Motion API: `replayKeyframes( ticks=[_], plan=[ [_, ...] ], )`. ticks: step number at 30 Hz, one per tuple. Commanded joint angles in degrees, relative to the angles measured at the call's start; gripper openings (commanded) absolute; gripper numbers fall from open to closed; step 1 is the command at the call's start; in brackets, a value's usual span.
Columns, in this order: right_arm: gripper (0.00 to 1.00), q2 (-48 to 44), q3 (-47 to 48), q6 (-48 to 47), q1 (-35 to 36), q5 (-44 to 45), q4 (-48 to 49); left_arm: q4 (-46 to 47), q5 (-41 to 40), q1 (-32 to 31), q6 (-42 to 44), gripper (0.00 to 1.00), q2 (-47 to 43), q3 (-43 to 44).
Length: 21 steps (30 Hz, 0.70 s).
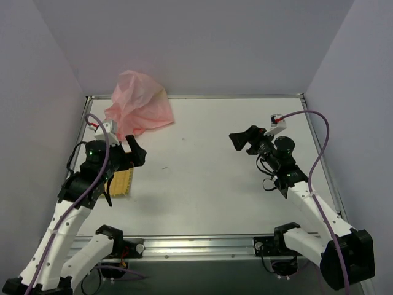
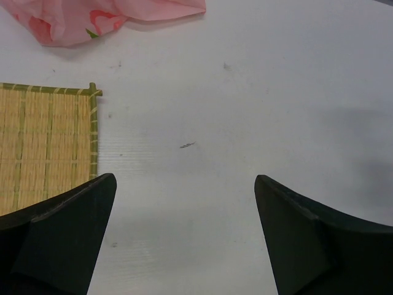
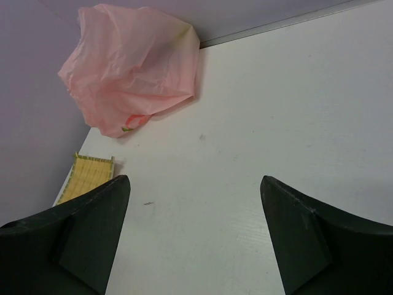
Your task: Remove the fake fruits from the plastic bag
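Note:
The pink plastic bag (image 1: 138, 104) lies crumpled at the table's far left corner, against the back wall. It also shows in the left wrist view (image 2: 92, 18) and the right wrist view (image 3: 132, 67). A red and green shape (image 3: 136, 121) shows faintly through its lower edge; the fruits are otherwise hidden inside. My left gripper (image 1: 136, 152) is open and empty above the table, just in front of the bag (image 2: 185, 179). My right gripper (image 1: 241, 136) is open and empty over the right middle of the table, pointing toward the bag (image 3: 194, 180).
A flat yellow woven mat (image 1: 121, 182) lies at the left edge under the left arm, also in the left wrist view (image 2: 43, 147) and the right wrist view (image 3: 89, 175). Grey walls enclose the white table (image 1: 209, 178) on three sides.

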Motion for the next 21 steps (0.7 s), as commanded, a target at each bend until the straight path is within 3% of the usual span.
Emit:
replayKeyframes(
  ticks=[1, 6, 13, 21],
  plan=[
    [0.82, -1.0, 0.2, 0.2, 0.3, -0.8, 2.6, 7.0, -3.7, -0.1, 1.9, 0.94, 7.6, 4.1],
    [0.78, -0.3, 0.5, -0.2, 0.6, -0.9, 1.8, 12.3, -7.3, 1.4, 5.3, 0.95, 17.4, 9.3],
    [0.79, 0.2, 0.7, -0.4, 1.3, -1.2, 1.5, 19.8, 5.8, 19.8, 13.8, 0.94, 31.5, 16.6],
    [0.79, 2.5, 1.4, -0.9, 3.3, -1.9, 2.1, 20.7, 12.0, 23.3, 19.2, 0.94, 44.3, 27.2]
  ],
)
